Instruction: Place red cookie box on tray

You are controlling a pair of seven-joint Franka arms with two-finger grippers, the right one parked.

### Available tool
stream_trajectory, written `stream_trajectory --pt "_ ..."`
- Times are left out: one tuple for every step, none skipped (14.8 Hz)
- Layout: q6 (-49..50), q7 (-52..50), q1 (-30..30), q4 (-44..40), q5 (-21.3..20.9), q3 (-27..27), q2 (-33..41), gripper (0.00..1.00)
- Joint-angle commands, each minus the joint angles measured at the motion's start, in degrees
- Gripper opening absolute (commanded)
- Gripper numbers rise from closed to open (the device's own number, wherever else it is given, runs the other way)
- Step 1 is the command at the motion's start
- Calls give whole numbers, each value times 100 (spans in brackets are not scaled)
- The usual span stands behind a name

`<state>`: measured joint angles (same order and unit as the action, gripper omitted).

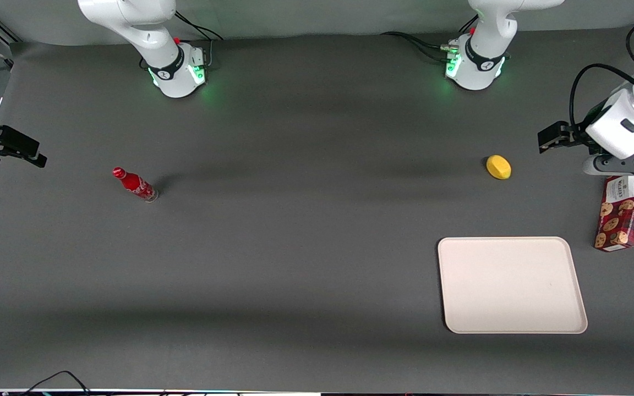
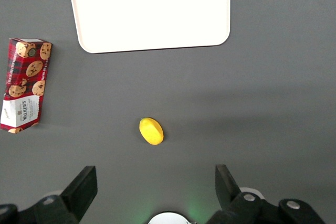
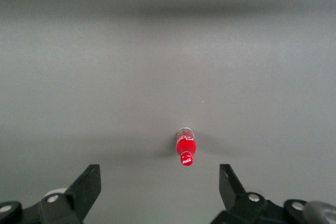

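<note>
The red cookie box [image 1: 618, 214] [image 2: 25, 85] lies flat on the grey table beside the tray, toward the working arm's end, white label panel on the end away from the front camera. The cream-white tray [image 1: 512, 285] [image 2: 149, 9] lies flat with nothing on it. My left gripper [image 1: 551, 137] [image 2: 156, 184] hangs high over the table, farther from the front camera than the box and apart from it. Its fingers stand wide open with only bare table between them.
A yellow lemon [image 1: 498, 167] [image 2: 151, 131] rests on the table, farther from the front camera than the tray. A small red bottle [image 1: 134, 185] [image 3: 185, 149] stands toward the parked arm's end. The left arm's base [image 1: 474, 69] sits at the table's back edge.
</note>
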<state>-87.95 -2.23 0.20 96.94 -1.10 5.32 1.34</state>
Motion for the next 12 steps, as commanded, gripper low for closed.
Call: stream_trajectory --pt "199 -24 -28 -167 -5 -22 -63 100" --pt "199 -6 -20 -158 -5 -22 -63 100" --pt "199 -6 -20 -158 4 -22 -63 100" --pt "199 -6 -11 -167 4 -22 -55 100" --pt "199 -6 -11 -167 4 -22 -54 100" --pt "208 3 -2 -167 4 -22 -46 100" --pt "208 12 -2 -167 4 -22 -46 100" --pt "225 20 15 -167 4 -31 -46 100" --pt "243 20 15 -167 4 -40 -46 100" --pt "234 29 15 -167 -4 -48 -54 100" --pt "234 107 33 -176 -13 -57 -54 100" --pt "243 308 129 -158 -13 -66 -54 100"
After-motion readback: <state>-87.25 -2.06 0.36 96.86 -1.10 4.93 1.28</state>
